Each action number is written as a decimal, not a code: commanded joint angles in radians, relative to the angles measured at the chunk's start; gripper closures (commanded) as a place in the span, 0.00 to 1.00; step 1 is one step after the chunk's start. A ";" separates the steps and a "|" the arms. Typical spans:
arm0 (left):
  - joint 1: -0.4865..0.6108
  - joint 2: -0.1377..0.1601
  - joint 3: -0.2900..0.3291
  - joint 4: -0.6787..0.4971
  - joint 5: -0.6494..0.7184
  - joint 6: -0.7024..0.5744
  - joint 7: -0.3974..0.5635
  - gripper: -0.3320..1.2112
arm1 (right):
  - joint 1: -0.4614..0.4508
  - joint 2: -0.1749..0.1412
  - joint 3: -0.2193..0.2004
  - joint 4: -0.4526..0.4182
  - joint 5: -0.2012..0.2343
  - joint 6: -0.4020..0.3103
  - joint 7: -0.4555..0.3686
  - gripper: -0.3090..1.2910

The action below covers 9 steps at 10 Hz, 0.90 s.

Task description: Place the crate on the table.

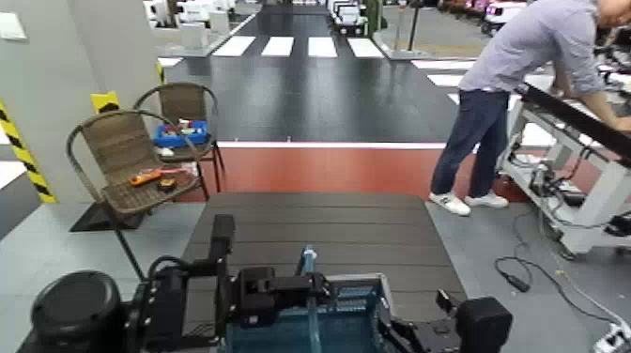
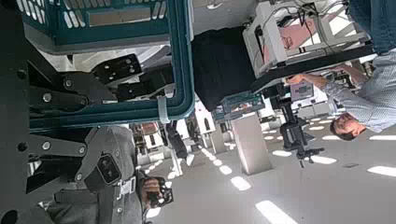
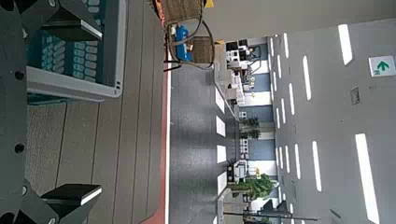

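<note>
While no readable writing shows, left gripper (image 1: 225, 299) and right gripper (image 1: 413, 330) clasp crate (image 1: 347, 324) at table (image 1: 310, 225) near edge.

Crate (image 1: 310, 314) between both arms — above the table's (image 1: 310, 225) near edge

Head camera looks down over table (image 1: 319, 225); wrist cameras close (sharing crate (image 1: 310, 314)).

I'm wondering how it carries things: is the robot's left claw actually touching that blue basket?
Touching. In the left wrist view the left end effector closes on the crate at its rim, black fingers pressed against the teal edge.
</note>
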 commanded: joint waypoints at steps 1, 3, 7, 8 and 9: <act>-0.080 -0.001 -0.065 0.088 -0.117 -0.040 -0.105 0.99 | -0.002 0.001 0.001 0.002 -0.003 0.000 0.000 0.29; -0.168 -0.004 -0.155 0.189 -0.241 -0.090 -0.263 0.99 | -0.006 -0.001 0.004 0.008 -0.010 -0.003 0.002 0.29; -0.347 -0.041 -0.295 0.407 -0.416 -0.190 -0.461 0.99 | -0.011 -0.005 0.007 0.009 -0.019 -0.008 0.003 0.29; -0.386 -0.053 -0.329 0.478 -0.429 -0.216 -0.484 0.99 | -0.011 -0.008 0.007 0.009 -0.021 -0.009 0.003 0.29; -0.415 -0.066 -0.353 0.530 -0.430 -0.238 -0.487 0.99 | -0.014 -0.010 0.009 0.011 -0.023 -0.014 0.003 0.29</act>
